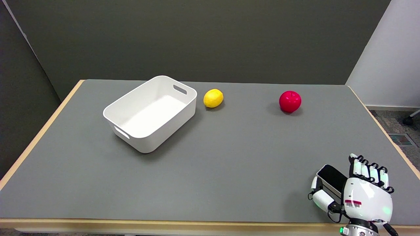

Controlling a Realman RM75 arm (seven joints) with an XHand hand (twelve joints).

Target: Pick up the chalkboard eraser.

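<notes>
Grey table (pixel 229 157) with a pale wood edge, standing before a dark olive wall, a white wall showing at the right. At the lower right corner, right hand (pixel 356 191) rising from the near edge, back of the palm facing the camera, wrist down at the frame's bottom. Gripping the eraser (pixel 332 179), a black slab with a white rim, between the thumb on its left side and the fingers (pixel 369 172) curled close together behind its right side. Eraser tilting up out of the hand, its far end pointing toward the table's middle; hard to tell whether lifted clear of the surface or touching it. Farther back, sitting well apart from the hand: a white bin (pixel 151 113) at the left, a lemon (pixel 213 98) just beside its right end, and a red apple (pixel 290 101) off to the right.
</notes>
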